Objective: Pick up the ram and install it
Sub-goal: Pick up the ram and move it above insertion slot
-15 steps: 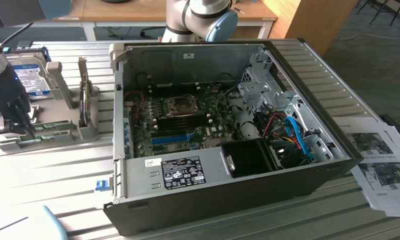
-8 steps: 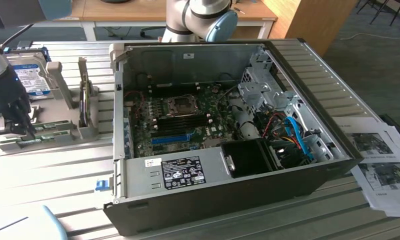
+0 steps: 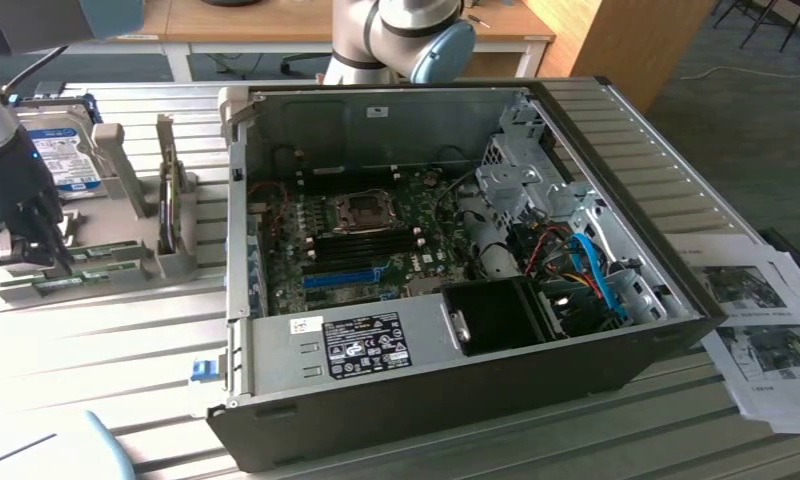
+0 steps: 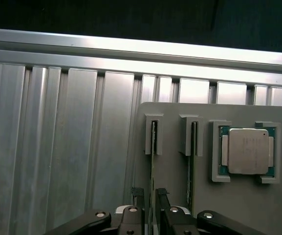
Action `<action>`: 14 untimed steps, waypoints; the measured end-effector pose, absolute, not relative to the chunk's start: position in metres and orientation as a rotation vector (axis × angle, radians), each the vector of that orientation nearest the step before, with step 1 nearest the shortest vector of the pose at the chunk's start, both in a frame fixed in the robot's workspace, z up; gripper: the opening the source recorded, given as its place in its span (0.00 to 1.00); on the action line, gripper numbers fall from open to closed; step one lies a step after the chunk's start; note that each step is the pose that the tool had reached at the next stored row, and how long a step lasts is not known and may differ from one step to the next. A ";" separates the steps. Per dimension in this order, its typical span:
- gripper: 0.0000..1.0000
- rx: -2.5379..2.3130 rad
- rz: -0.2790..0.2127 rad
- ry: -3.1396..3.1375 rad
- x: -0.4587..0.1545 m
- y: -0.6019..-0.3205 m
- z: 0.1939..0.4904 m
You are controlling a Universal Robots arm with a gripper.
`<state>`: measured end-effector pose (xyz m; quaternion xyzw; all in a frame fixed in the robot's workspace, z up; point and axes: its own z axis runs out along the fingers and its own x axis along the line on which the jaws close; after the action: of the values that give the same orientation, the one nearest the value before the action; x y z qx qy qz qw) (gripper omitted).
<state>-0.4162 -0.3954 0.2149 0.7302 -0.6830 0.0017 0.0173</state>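
Tool [image 4: 150, 192] jaws apart, straddling the ram [image 4: 153, 147], one finger each side. Ram stands on edge in a slot of the grey holder [image 4: 172, 166]. Second stick [image 4: 193, 147] in the next slot, CPU [image 4: 248, 152] in a pocket beside it. Holder sits on the ribbed metal surface [image 4: 57, 147].

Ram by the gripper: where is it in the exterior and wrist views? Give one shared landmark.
Exterior view: ram sits in the grey holder at the exterior view's far left, under the gripper; I cannot tell which stick there it is.
Wrist view: ram stands on edge in a holder slot, between the open gripper's fingertips.
Shared landmark: the grey holder.
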 end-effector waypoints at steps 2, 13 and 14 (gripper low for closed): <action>0.23 2.269 0.005 -2.122 -0.416 -0.395 0.215; 0.23 2.268 0.004 -2.122 -0.403 -0.395 0.215; 0.23 2.268 0.004 -2.122 -0.402 -0.395 0.215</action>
<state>-0.4017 -0.3953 0.2149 0.7301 -0.6831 0.0012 0.0178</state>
